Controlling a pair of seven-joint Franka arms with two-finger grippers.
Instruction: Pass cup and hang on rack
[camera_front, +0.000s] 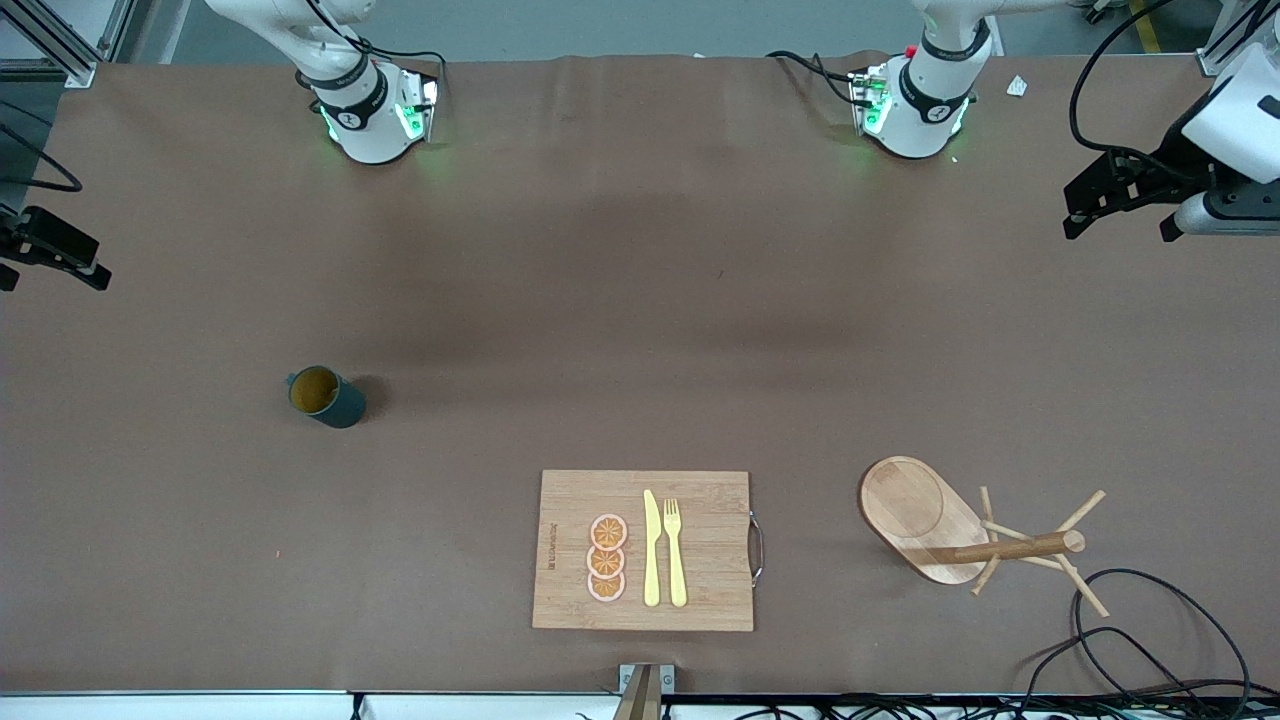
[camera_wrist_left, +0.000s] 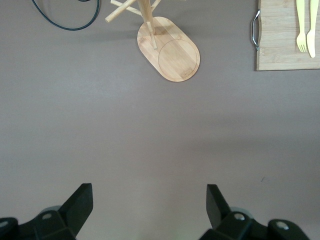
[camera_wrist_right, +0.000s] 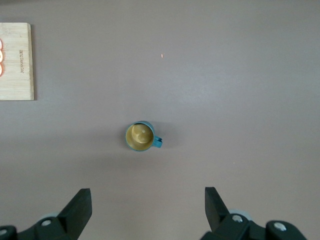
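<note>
Right gripper (camera_wrist_right: 145, 212) fingers spread wide, holding nothing, parked high over the right arm's end of the tabletop (camera_front: 620, 300); the right wrist view looks straight down on the cup (camera_wrist_right: 141, 136). Left gripper (camera_wrist_left: 150, 210) likewise released and empty, waiting high over the left arm's end, with the rack (camera_wrist_left: 169, 49) in its wrist view. In the front view the cup (camera_front: 326, 396) sits at about 9 o'clock from table centre, upright, yellow inside showing, well apart from everything else. Its handle (camera_wrist_right: 158, 142) is a small stub on the side wall. The rack (camera_front: 935, 520) stands at about 4 o'clock, oval base flat on the tabletop, post and pegs up. Between them, nearest the front camera, lies a cutting board (camera_front: 645, 550) with a knife (camera_front: 651, 548), a fork (camera_front: 675, 550) and orange slices (camera_front: 607, 558); not part of the job. Nothing started yet. Step in hand, by my read: right arm descends on the cup. To do it well, centre the fingers on the body, grip across the ribbed wall and leave the handle sticking out free, since the left arm will need a clean takeover and the handle must end up clear to slip over a peg. Main risk is clipping the rim and tipping the cup.
</note>
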